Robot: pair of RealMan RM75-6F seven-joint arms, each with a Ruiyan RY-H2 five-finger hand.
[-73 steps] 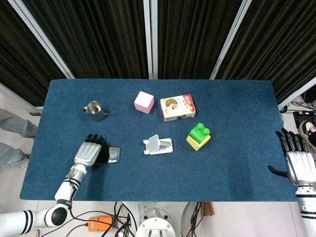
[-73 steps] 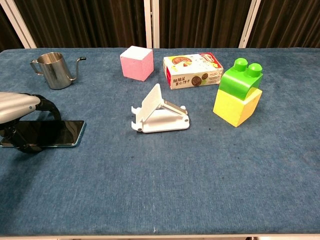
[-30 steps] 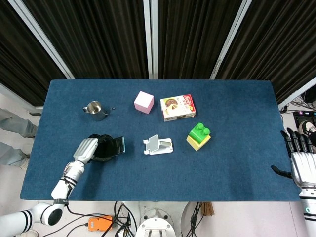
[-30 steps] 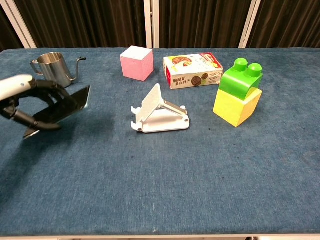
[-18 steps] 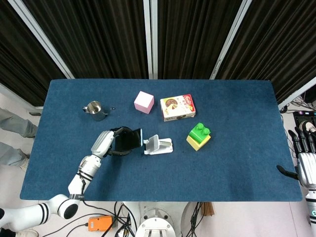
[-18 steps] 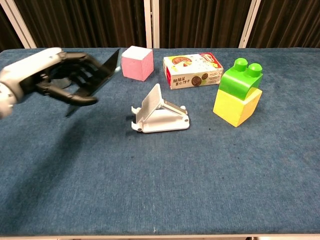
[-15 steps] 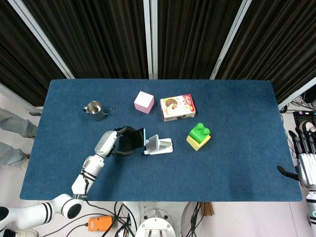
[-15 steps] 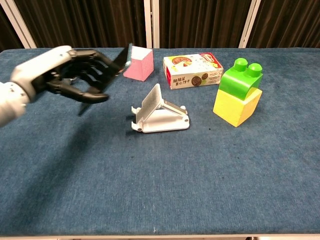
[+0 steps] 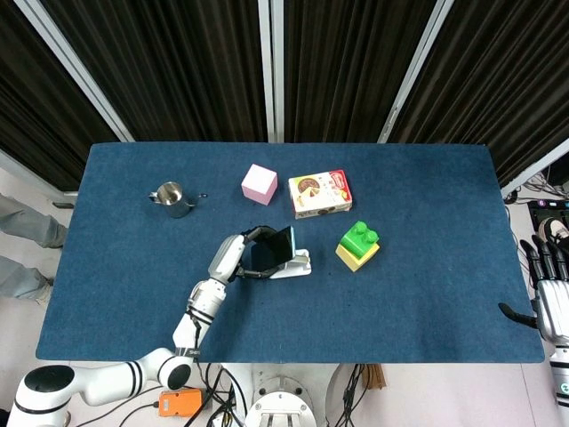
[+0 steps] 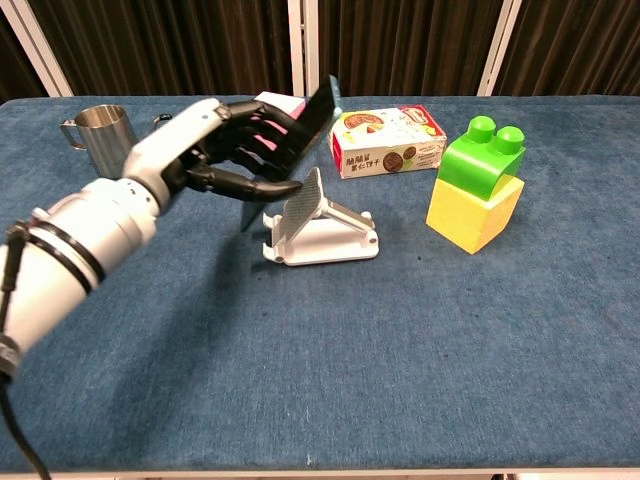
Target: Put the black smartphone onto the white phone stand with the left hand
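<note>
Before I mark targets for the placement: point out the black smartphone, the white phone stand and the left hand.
black smartphone (image 9: 269, 251): head view, its dark screen.
white phone stand (image 10: 335, 240): chest view, its flat base.
left hand (image 10: 225, 145): chest view, its dark fingers behind the phone.

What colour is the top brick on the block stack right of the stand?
Green, on a yellow brick; the top brick shows best in the chest view.

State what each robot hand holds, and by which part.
The left robot hand grips the black smartphone across its back and lower edges. The right robot hand holds nothing.
</note>
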